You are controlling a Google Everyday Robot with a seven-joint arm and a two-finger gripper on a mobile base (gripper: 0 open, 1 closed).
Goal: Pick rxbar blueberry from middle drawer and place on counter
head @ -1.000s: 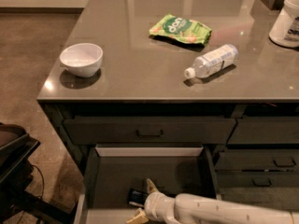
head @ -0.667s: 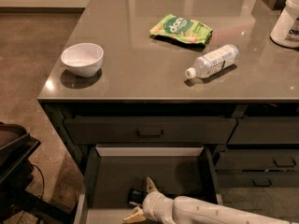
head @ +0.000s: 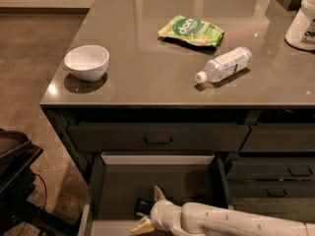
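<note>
Gripper [head: 149, 210] barely shifted in middle drawer [head: 123, 186], fingers [head: 158, 194] spread astride rxbar blueberry [head: 143, 206], bottle [head: 225, 64] on counter [head: 147, 77]

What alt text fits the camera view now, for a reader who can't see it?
The robot's claw reaches into the open middle drawer, at a small dark bar. Above, the grey counter holds a white bowl, a green snack bag and a plastic bottle lying on its side.

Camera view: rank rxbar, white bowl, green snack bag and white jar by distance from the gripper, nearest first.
The gripper sits low in the middle drawer.
1. rxbar blueberry: in the drawer, right at the gripper.
2. white bowl: front left of the counter.
3. green snack bag: mid-counter, further back.
4. white jar: far right rear.
</note>
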